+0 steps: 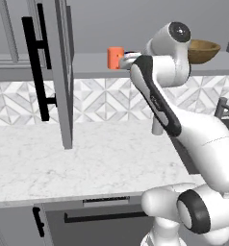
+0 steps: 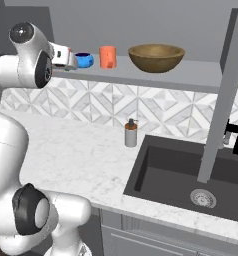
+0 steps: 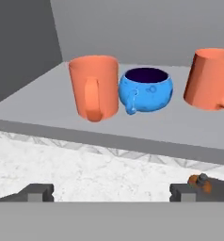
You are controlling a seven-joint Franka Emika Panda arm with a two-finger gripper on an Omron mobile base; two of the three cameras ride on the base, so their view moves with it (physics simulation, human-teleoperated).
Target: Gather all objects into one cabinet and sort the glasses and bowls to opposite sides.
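Two orange handled mugs are seen on the grey cabinet shelf (image 3: 189, 129) in the hand view: a near orange ceramic-looking mug (image 3: 93, 87) at left with its handle turned toward the camera, and a second orange mug (image 3: 211, 79) at right, cut by the frame edge. Between them, touching or just beside the near mug, sits the small glossy deep-blue bowl (image 3: 147, 89), apparently with a small side lug. The wide brown wooden bowl (image 2: 156, 56) is placed further right on the same shelf, well apart. The gripper (image 2: 68, 59) is held level with the shelf just short of the blue bowl; its fingers (image 3: 36, 192) are spread wide and nothing is held. The blue bowl is judged light, rigid, slick and breakable; a pinch across the rim wall is suggested. The mugs are best taken across the body or rim. The wooden bowl is likely heavier but less slippery, to be gripped at its rim.
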